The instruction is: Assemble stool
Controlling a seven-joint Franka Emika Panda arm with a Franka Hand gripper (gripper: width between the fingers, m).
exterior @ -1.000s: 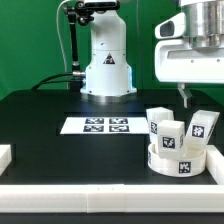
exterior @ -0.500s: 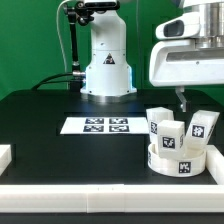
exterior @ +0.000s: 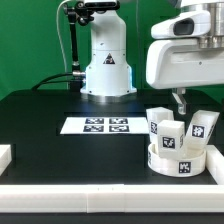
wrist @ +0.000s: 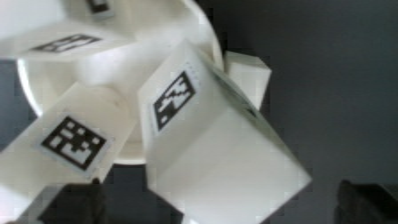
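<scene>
We see the stool parts gathered at the exterior view's right, close to the front edge of the black table (exterior: pixel 60 105): the round seat (exterior: pixel 176 159) lies flat with three blocky legs (exterior: pixel 168 131) standing in and on it, leaning away from one another, the rightmost leg (exterior: pixel 201 126) tilted toward the white bar (exterior: pixel 212 168) that runs just beside the seat on that side. The gripper (exterior: pixel 180 102) hangs above the legs, its fingers (exterior: pixel 181 99) just over the top of the cluster and not touching anything we can make out; in the wrist view the two dark fingertips (wrist: pixel 75 203) stand wide apart on either side of a leg (wrist: pixel 214 150), with nothing between them being pinched. Open table spreads across the exterior view's left and centre, so there is far more free room there than around the seat, which is hemmed by the bar and the table's front rim. The marker board (exterior: pixel 103 125) lies flat near the middle, well apart from the seat, printed with four square black-and-white tags. Similar tags sit on the seat's wall and on each leg's face; we cannot read any code from them. Another white bar (exterior: pixel 5 155) sits at the left edge. The arm's base (exterior: pixel 106 62) stands behind the board and bears a small dark logo too small to read.
</scene>
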